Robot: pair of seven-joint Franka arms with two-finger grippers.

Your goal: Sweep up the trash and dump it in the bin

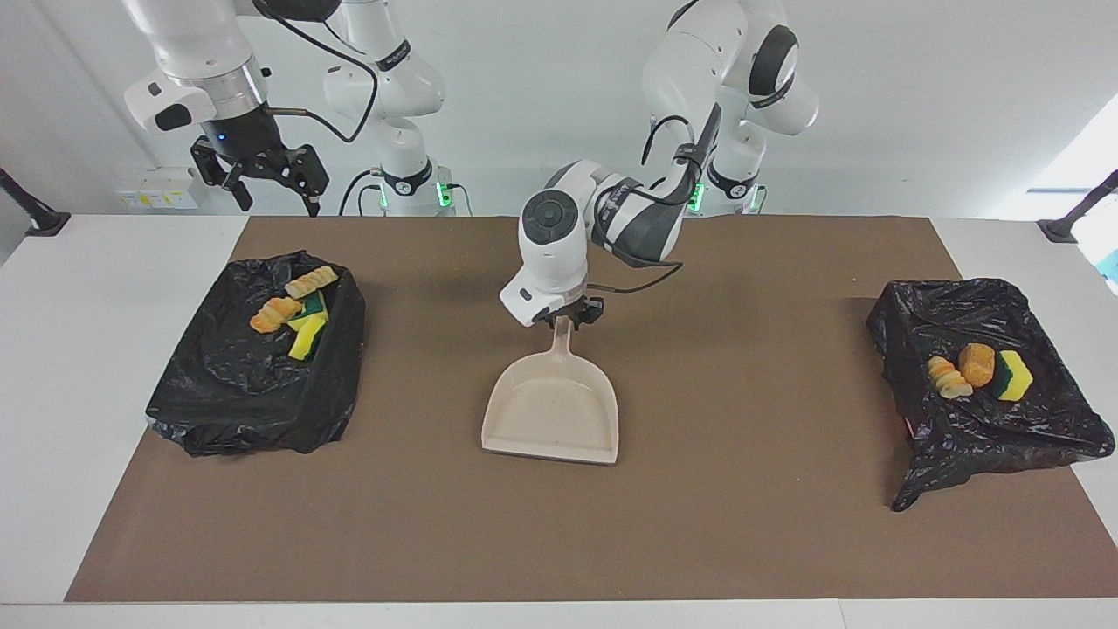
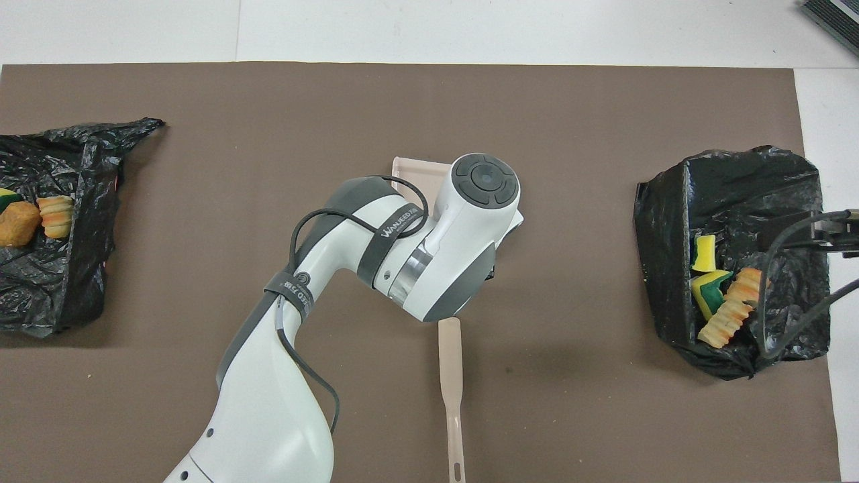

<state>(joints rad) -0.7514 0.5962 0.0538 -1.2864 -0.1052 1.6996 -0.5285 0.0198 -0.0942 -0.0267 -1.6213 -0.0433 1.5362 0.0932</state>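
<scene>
Your left gripper [image 1: 572, 316] has its fingers closed on the handle of the beige dustpan [image 1: 552, 411], which sits with its open edge on the brown mat [image 1: 751, 524] at the middle of the surface, its pan empty. Your right gripper [image 1: 271, 179] waits in the air over the right arm's end of the surface, with its fingers spread and nothing in them.

All seven bits of trash are already binned: four scraps [image 1: 295, 312] in the black-bagged bin [image 1: 218, 393] at the right arm's end, and three scraps [image 1: 978, 371] in the other bin [image 1: 1031, 428] at the left arm's end. Nothing loose shows on the mat.

So sweeping and dumping look done, and the step in hand seems to be putting the tools down. A beige brush handle [image 2: 451, 376] lies on the mat just nearer the robots than the dustpan. Next you'd want to settle the dustpan flat, release it, and lift the left arm without snagging the handle.
</scene>
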